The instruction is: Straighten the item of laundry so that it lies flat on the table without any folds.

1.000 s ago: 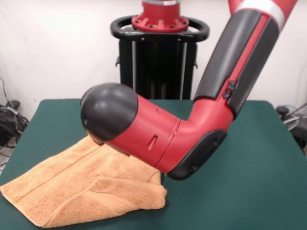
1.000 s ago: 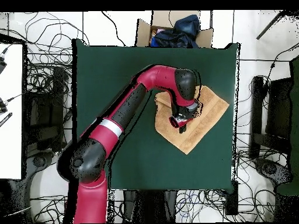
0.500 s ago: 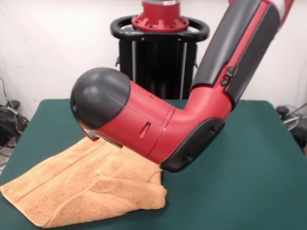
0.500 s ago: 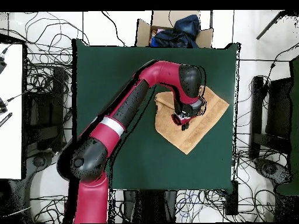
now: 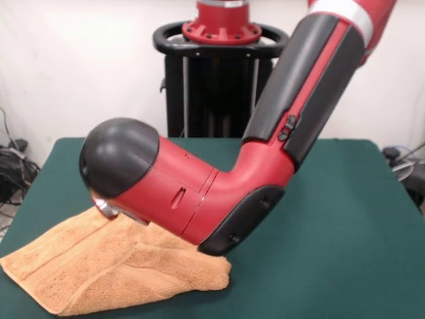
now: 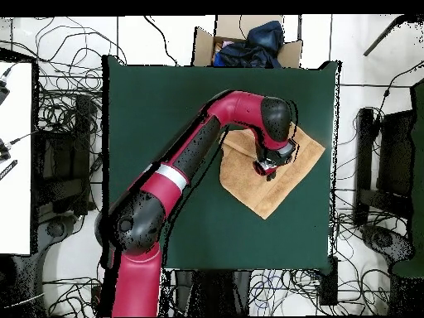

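One table [image 6: 166, 99], green-topped, fills the middle of the overhead view, and well over half of it is bare, from about 6 o'clock round through 9 to 12. One red and black arm [image 6: 195, 153] reaches across it from 7 o'clock. One towel [image 6: 257, 186] lies at roughly 3 o'clock, set diamond-wise, its right corner close to the table's right edge. In the front view its near edge is doubled over in a thick fold [image 5: 179, 272]. One gripper [image 6: 269, 166] hangs over the towel's middle; its jaws are pressed together.
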Tool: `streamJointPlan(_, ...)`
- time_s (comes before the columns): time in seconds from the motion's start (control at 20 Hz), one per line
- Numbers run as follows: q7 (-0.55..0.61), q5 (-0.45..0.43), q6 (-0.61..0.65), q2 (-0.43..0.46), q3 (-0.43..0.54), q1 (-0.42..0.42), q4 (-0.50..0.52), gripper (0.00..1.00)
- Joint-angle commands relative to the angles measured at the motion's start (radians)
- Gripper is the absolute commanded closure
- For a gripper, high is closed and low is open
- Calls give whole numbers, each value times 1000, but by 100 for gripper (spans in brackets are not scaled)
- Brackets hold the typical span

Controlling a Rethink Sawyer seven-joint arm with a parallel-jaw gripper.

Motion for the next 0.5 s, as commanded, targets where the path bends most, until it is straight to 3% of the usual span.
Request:
streamJointPlan(0.05,191,103,238,41,38,-8,-129,100)
streamJointPlan(0.3,129,120,311,39,60,9,-88,100)
streamJointPlan(0.5,134,114,190,54,79,-1,-107,100)
